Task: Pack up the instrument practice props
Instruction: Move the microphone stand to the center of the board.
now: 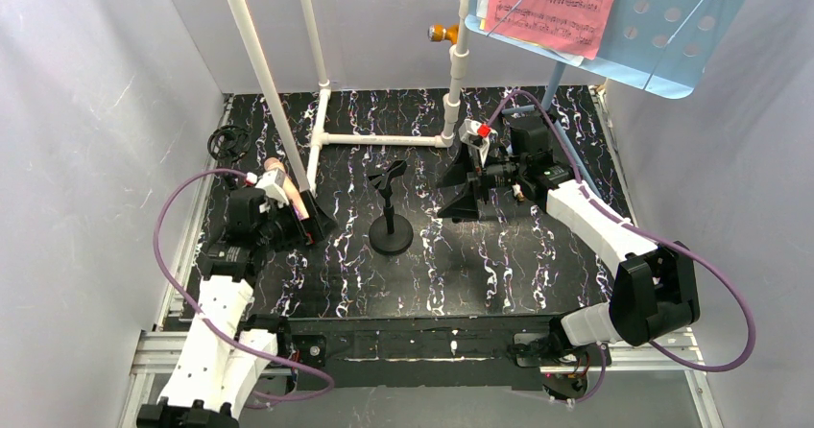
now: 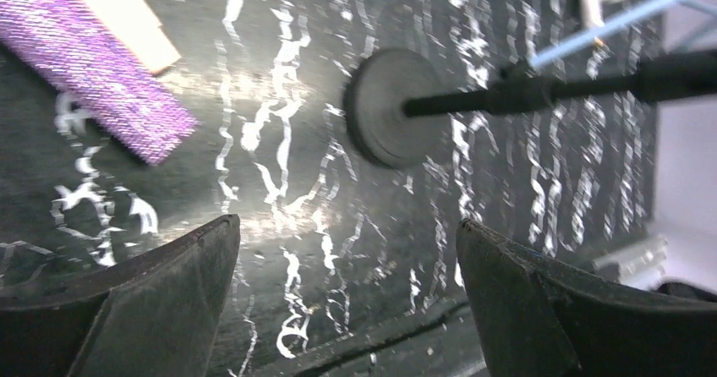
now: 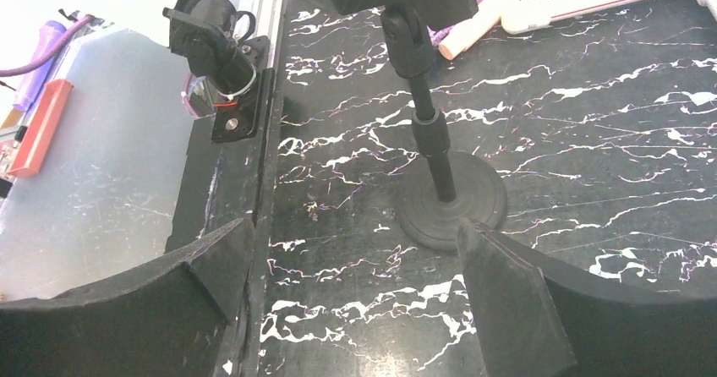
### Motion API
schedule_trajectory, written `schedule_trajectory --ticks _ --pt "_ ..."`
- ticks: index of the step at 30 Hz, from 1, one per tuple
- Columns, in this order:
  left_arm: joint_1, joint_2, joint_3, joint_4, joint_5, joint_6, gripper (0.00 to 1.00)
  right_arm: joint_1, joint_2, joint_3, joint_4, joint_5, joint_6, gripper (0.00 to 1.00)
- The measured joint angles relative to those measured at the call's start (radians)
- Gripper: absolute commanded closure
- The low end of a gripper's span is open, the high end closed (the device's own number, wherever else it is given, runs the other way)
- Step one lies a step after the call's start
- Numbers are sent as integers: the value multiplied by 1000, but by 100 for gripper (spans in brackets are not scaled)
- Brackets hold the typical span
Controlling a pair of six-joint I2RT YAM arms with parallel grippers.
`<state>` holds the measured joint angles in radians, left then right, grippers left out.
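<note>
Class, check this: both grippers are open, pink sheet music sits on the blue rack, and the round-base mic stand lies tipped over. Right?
No. The top view shows the mic stand upright on its round base, not tipped over. The left gripper and right gripper are open, and pink sheet music sits on the blue rack.

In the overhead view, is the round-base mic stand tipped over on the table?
No, the round-base mic stand stands upright on its disc base near the middle of the table.
</note>
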<state>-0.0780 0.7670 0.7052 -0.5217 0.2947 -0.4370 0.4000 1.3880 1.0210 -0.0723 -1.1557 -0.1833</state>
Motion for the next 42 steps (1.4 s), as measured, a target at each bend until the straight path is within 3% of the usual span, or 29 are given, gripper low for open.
schedule_trajectory --ticks 9,15,21,29,42 --pt "-1 -196 -153 183 310 -19 2 -2 0 0 0 -5 0 2" --pt "-39 -273 -248 352 356 -57 2 -2 0 0 0 -7 -1 2" --pt "-224 -258 -274 468 266 -28 2 -2 0 -2 1 -7 -3 2" --pt "-533 -113 -274 591 -18 115 2 -2 0 -2 1 -7 -5 2" --pt "-607 231 -302 989 -252 294 2 -6 0 -2 1 -7 -9 2"
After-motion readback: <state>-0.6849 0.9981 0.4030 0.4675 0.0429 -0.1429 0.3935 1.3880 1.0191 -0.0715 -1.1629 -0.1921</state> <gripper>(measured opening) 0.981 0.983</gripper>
